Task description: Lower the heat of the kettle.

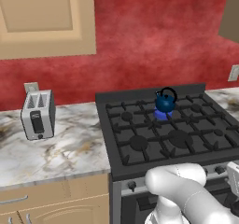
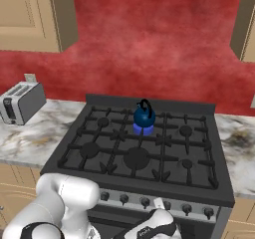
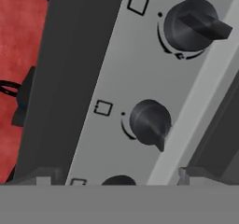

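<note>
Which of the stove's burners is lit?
The back-centre burner, directly under the kettle: it alone shows a blue glow; the other burners look dark.

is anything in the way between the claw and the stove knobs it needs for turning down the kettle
Nothing visible blocks it. The claw sits right at the stove's front panel, and in the hand view two knobs face it with open space between. The kettle sits on the lit back burner, out of the path.

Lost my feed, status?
End effector at stove knobs, grip state unclear. Kettle on lit rear burner. Nothing blocking.
</note>
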### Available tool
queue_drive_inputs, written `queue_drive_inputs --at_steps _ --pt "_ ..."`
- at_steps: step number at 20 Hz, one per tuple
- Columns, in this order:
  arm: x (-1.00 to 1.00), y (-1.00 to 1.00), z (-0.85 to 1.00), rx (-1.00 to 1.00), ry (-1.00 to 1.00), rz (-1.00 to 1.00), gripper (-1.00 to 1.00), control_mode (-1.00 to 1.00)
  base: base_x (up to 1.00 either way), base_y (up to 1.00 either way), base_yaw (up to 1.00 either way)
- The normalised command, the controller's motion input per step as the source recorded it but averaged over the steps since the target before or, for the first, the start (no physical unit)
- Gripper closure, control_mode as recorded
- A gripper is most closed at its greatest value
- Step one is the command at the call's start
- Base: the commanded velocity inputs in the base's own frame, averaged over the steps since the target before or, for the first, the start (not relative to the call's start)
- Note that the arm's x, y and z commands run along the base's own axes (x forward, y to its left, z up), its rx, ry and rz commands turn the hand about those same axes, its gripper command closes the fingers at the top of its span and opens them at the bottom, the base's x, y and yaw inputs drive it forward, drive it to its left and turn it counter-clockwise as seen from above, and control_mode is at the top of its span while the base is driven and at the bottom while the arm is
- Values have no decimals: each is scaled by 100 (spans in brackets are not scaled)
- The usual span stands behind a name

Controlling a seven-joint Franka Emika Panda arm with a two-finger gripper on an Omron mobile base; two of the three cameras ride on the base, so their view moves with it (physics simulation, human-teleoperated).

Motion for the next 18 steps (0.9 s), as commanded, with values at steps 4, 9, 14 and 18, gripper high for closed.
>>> queue_drive_inputs --at_steps 4,9,14,18 --pt "0 0 -6 0 0 0 -100 -100 0 0 0" --pt "3 -1 -1 0 0 0 -100 -100 0 0 0" --pt "15 -1 -4 0 -2 0 -100 -100 0 0 0" --pt "19 -3 -9 0 -2 0 -100 -100 0 0 0"
